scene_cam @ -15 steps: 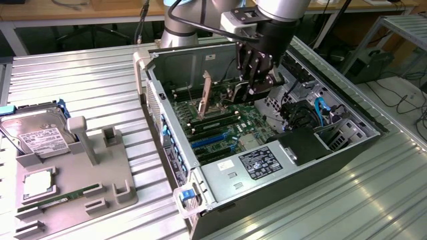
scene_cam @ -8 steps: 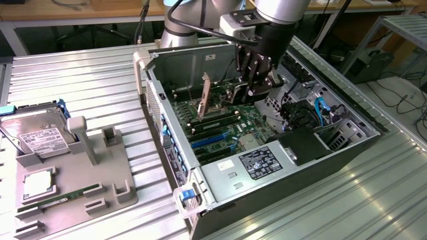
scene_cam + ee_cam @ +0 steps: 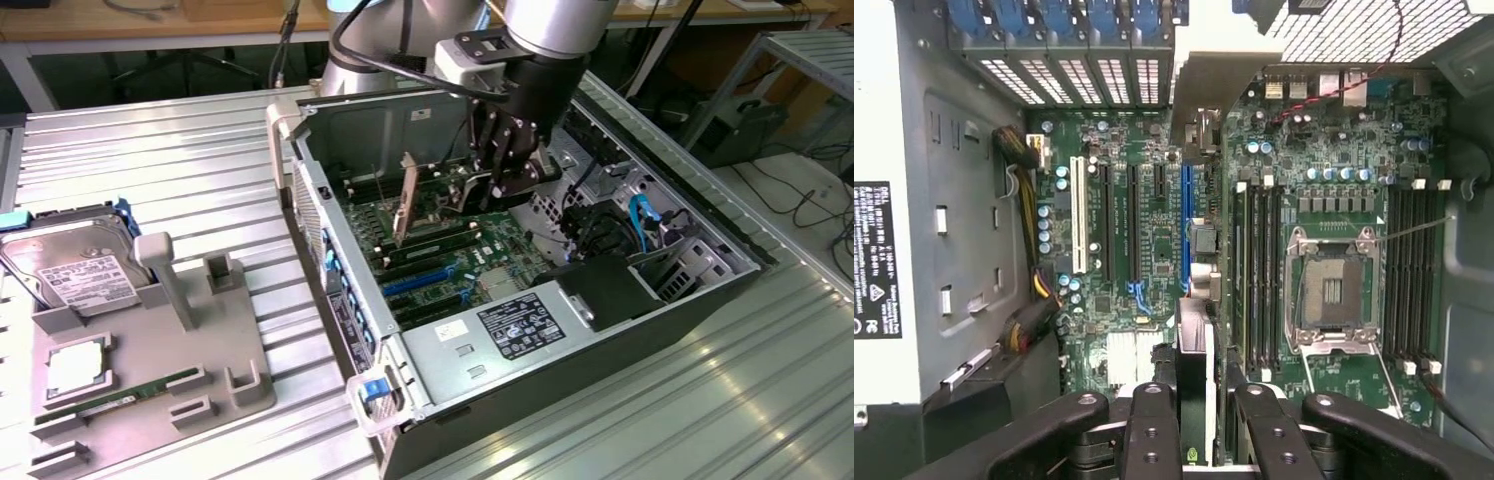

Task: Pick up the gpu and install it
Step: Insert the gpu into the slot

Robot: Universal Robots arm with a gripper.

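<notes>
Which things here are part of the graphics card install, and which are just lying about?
Part of the job:
- graphics card, edge-on in the end effector, above the motherboard slots
- open computer case

Just lying about:
- hard drive in the grey holder
- memory stick on that holder

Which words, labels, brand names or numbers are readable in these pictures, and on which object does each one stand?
No text can be read with certainty.
Black label on the power supply in the computer case: white print, too small to read.
The same black label in the wrist view: white print and symbols, blurred.
White label on the hard drive: dark print, too small.
Motherboard: tiny markings, unreadable.
</notes>
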